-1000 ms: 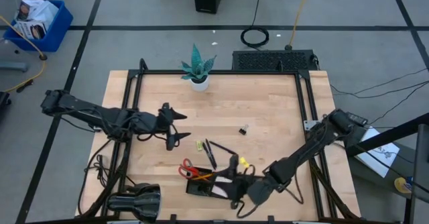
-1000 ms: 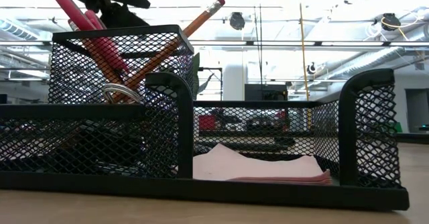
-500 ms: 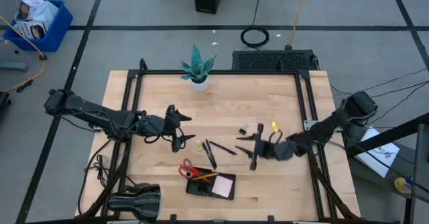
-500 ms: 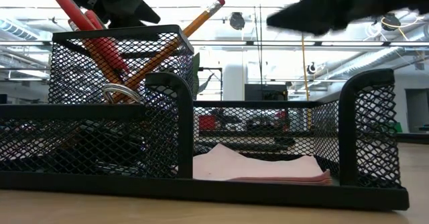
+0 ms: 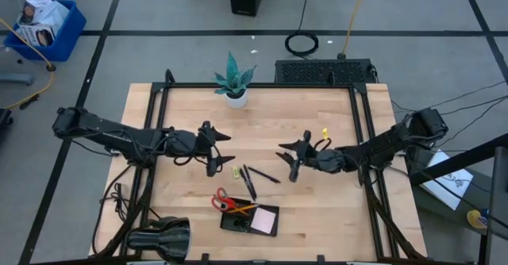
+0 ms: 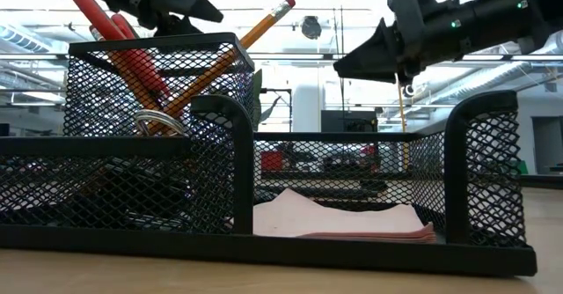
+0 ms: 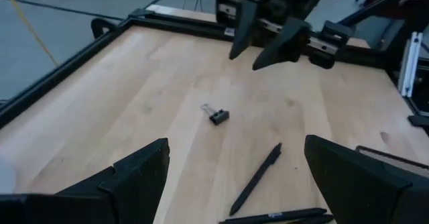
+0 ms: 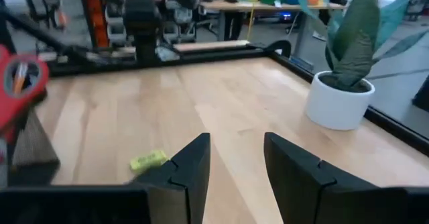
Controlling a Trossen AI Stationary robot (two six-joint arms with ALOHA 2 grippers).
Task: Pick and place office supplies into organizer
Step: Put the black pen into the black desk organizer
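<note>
The black mesh organizer stands near the table's front edge. In it are red-handled scissors, an orange pencil and a pink note pad. Three black pens and a small yellow piece lie on the wood just beyond it. A black clip lies farther out. My left gripper hovers open left of the pens. My right gripper hovers open right of them, above the clip's spot. Both point level at each other with nothing between their fingers.
A potted teal plant in a white pot stands at the far edge. A black rounded cylinder lies at the near left corner. Bare wood lies between the plant and the two grippers.
My right gripper has pulled away from over the organizer's right end, gone toward the far edge to mid-table and rolled about its own line. My left gripper has drifted a little toward the table's right. The supplies on the table and in the organizer have stayed put.
</note>
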